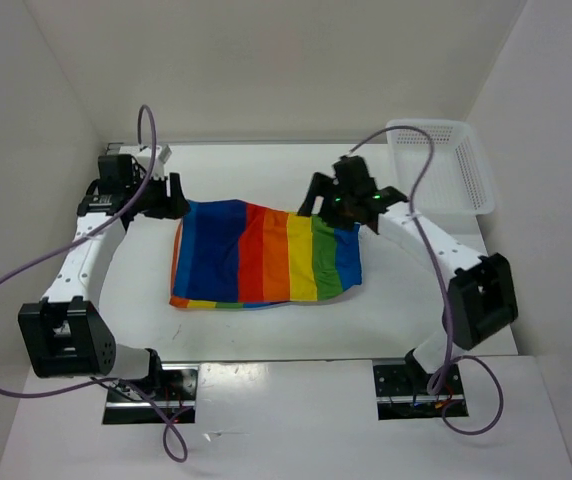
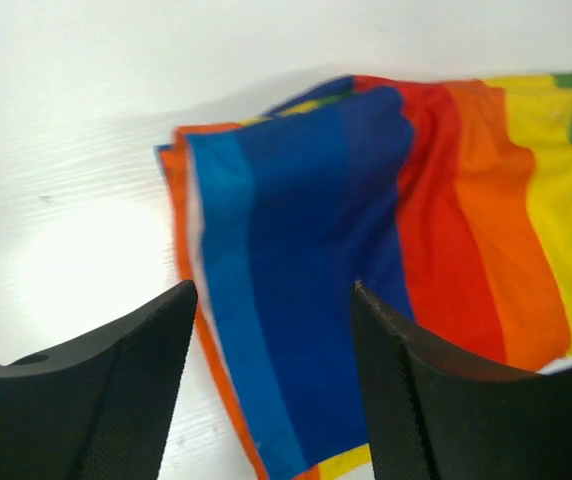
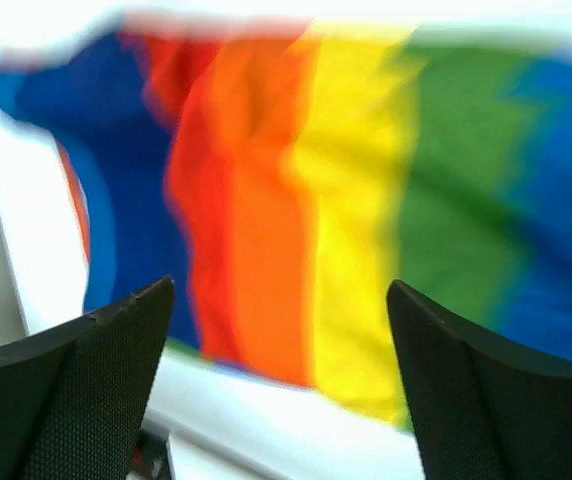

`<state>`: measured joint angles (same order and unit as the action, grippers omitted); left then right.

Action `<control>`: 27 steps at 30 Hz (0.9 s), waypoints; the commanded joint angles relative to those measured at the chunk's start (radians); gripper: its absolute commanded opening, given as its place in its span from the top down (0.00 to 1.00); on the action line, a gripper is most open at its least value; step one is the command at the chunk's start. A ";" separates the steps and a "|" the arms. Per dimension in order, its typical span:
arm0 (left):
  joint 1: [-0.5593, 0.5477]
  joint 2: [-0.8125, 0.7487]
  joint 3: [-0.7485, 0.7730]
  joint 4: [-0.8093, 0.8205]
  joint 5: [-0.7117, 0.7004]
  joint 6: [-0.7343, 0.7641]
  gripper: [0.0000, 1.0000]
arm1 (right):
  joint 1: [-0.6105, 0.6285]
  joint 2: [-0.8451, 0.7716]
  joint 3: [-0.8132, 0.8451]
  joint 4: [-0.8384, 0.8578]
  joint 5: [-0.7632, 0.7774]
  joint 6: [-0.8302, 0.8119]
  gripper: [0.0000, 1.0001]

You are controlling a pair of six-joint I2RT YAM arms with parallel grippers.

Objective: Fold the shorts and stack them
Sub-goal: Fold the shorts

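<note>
The rainbow-striped shorts (image 1: 266,255) lie flat and folded on the white table, navy and blue at the left, green and blue at the right. No drawstring shows. My left gripper (image 1: 174,197) is open and empty, just off the shorts' far left corner; in the left wrist view (image 2: 274,290) its jaws stand wide above the blue stripes (image 2: 296,250). My right gripper (image 1: 351,212) is open and empty over the far right corner; in the right wrist view (image 3: 278,290) the shorts (image 3: 316,200) fill the frame, blurred.
A white plastic mesh basket (image 1: 444,165) stands at the back right corner. White walls enclose the table on three sides. Bare table surface (image 1: 266,330) lies in front of the shorts.
</note>
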<state>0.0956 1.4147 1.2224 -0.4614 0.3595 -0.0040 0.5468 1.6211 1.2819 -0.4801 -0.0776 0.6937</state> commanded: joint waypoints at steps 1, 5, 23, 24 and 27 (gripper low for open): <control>-0.036 -0.058 -0.092 -0.062 0.105 0.004 0.31 | -0.184 -0.118 -0.076 -0.059 0.087 -0.026 0.07; -0.085 -0.101 -0.152 -0.072 0.133 0.004 0.31 | -0.327 -0.150 -0.202 -0.038 -0.007 -0.061 0.02; -0.149 0.090 -0.313 0.059 0.179 0.004 0.32 | -0.347 0.172 -0.285 0.175 -0.201 -0.148 0.24; -0.149 0.104 -0.304 0.059 0.179 0.004 0.32 | -0.335 0.172 -0.285 0.190 -0.224 -0.137 0.30; -0.149 0.113 -0.293 0.069 0.154 0.004 0.32 | -0.303 0.172 -0.311 0.230 -0.261 -0.126 0.49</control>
<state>-0.0540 1.5169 0.8879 -0.4324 0.5186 -0.0048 0.2066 1.7622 1.0058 -0.3172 -0.2832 0.5655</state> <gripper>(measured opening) 0.681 0.567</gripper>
